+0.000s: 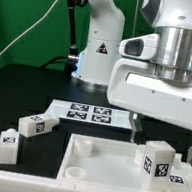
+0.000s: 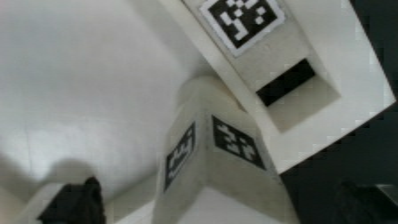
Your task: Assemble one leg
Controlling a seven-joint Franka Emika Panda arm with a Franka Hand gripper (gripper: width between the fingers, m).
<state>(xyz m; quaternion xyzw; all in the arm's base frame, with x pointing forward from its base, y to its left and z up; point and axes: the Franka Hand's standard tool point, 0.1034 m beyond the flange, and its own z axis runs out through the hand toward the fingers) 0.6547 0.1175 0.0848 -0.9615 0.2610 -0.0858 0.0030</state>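
While the arm's white wrist housing fills the upper part of the exterior view's right, the jaws (image 1: 164,143) hang low over the large white square piece (image 1: 93,164), and a leg (image 1: 158,160) stands upright on that piece directly under them. One dark finger (image 1: 136,126) shows just beside the leg on the exterior view's left; another dark bit shows at the frame edge on the other side. The fingers stand apart on either side of the leg, and do not press on it. Seen from the wrist, the leg (image 2: 214,150) appears close up with a tag on each of two faces, resting on the white square piece (image 2: 80,90), and a second tag (image 2: 244,20) sits near a dark rectangular slot (image 2: 286,83). Two more legs lie on the black counter (image 1: 10,85) toward the exterior view's left: one (image 1: 31,125) near the piece's corner, one (image 1: 7,147) closer to the camera. Behind them, flat on the counter, is the marker board (image 1: 84,112), in front of the arm's base (image 1: 99,49).
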